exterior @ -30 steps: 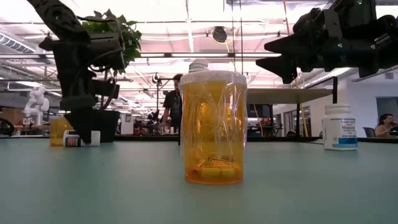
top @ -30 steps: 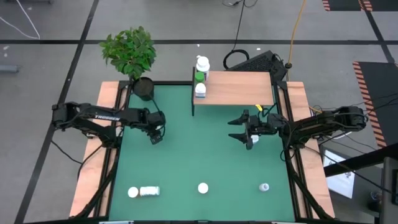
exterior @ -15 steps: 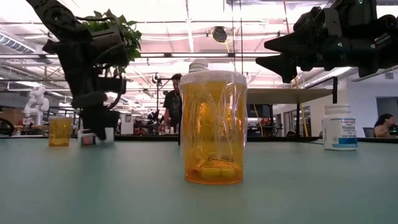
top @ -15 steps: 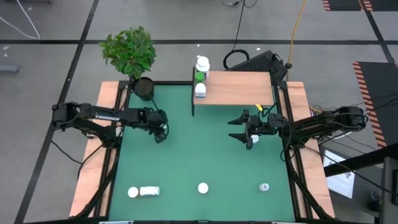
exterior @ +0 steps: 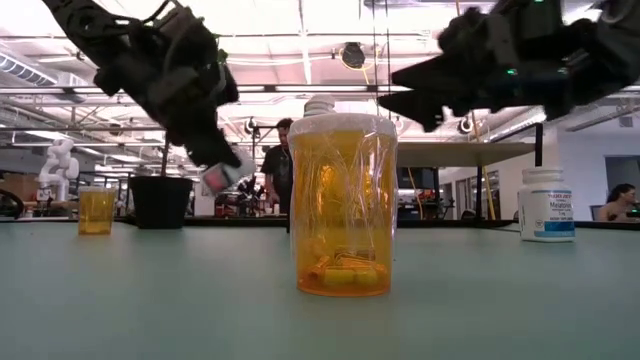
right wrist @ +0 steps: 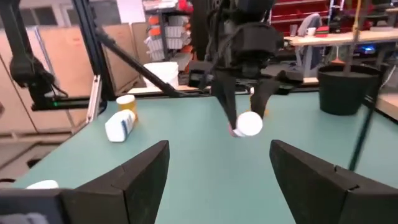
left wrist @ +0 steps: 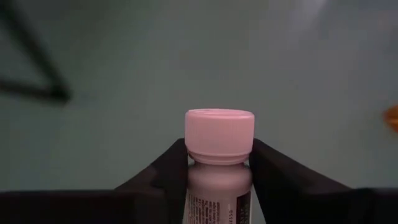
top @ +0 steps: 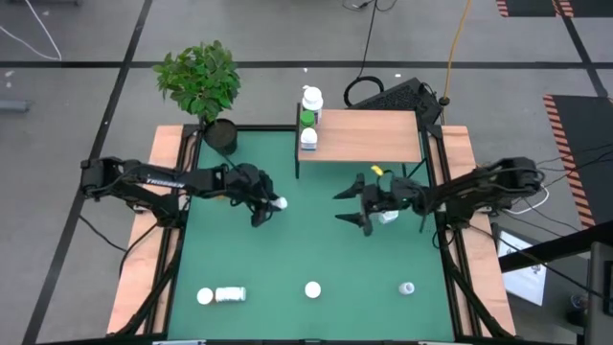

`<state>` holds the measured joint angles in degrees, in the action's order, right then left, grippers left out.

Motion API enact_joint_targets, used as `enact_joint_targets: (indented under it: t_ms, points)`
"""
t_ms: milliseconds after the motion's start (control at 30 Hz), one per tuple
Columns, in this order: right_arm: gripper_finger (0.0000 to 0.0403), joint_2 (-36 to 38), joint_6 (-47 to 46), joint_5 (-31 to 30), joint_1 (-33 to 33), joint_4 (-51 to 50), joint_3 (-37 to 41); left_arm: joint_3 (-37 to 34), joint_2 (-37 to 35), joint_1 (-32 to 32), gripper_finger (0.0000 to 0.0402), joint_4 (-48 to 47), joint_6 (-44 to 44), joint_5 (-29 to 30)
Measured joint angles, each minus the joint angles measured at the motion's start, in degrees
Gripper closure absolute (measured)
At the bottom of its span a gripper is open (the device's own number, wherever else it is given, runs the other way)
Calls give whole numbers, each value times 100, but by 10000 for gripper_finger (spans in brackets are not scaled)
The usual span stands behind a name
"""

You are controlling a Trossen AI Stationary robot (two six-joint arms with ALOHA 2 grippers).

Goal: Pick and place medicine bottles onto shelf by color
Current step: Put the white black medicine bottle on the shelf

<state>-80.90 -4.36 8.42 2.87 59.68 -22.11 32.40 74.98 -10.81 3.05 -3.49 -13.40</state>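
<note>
Orange and translucent, a bottle (exterior: 342, 205) stands nearest at six o'clock on the mat, while beyond it the left gripper (top: 265, 207) clamps a white-capped bottle (top: 278, 203) aloft for carrying toward the right gripper (top: 351, 204) waiting spread empty.

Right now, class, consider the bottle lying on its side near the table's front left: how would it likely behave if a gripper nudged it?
The lying bottle looks cylindrical and rests on its side, so it would probably roll rather than slide. It is small and looks plastic, so likely light and easily shoved. An upright white-capped bottle stands right beside it, so a nudge that way might knock it.
</note>
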Motion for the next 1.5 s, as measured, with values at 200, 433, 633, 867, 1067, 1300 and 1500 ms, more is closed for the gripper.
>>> enact_joint_targets:
  t_ms: [200, 433, 633, 867, 1067, 1300, 1500]
  points:
    - [129, -794, 400, 716, -3, -514, -1031, 0, 2, 429, 245, 919, 295, -336]
    - [129, -1283, 1139, 995, -141, -1303, -2185, 2, 2, 703, 254, 1701, 302, -439]
    - [129, -1573, 1557, 995, -222, -1637, -2712, 2, 137, 887, 246, 2167, 309, -475]
    - [129, -1773, 1707, 987, -262, -1679, -2912, 9, 543, 905, 244, 2721, 344, -483]
    - [129, -1773, 1782, 984, -260, -1842, -2909, 2, 720, 893, 244, 3017, 379, -652]
    - [146, -1768, 1923, 971, -254, -1949, -2909, 4, 719, 841, 243, 3176, 477, -666]
    - [184, -1766, 1965, 962, -245, -1923, -2909, 4, 719, 815, 243, 3184, 502, -672]
